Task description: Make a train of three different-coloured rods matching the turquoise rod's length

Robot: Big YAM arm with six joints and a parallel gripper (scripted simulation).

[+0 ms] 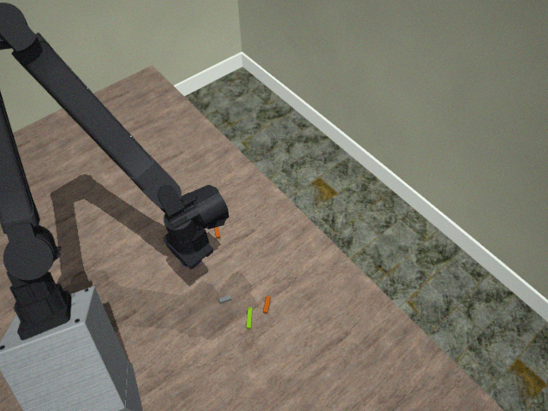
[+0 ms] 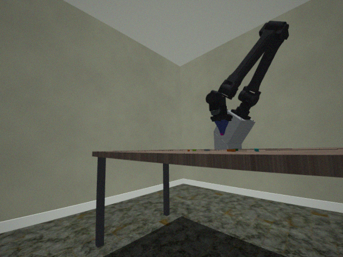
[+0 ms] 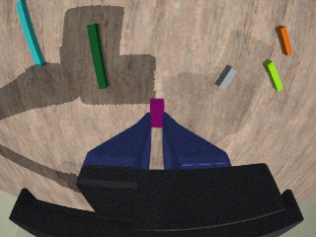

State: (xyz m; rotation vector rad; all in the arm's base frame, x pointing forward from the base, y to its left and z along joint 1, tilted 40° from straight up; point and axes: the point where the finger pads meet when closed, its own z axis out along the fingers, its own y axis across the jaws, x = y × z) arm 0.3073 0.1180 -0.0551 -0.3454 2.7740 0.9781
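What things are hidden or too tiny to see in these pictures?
- Top view: the arm's wrist covers the hand and the magenta rod it grips; the turquoise rod and green rod are hidden too.
- Exterior view: the rods on the table are tiny specks, seen edge-on.
- Wrist view: the hand hides the table below it.
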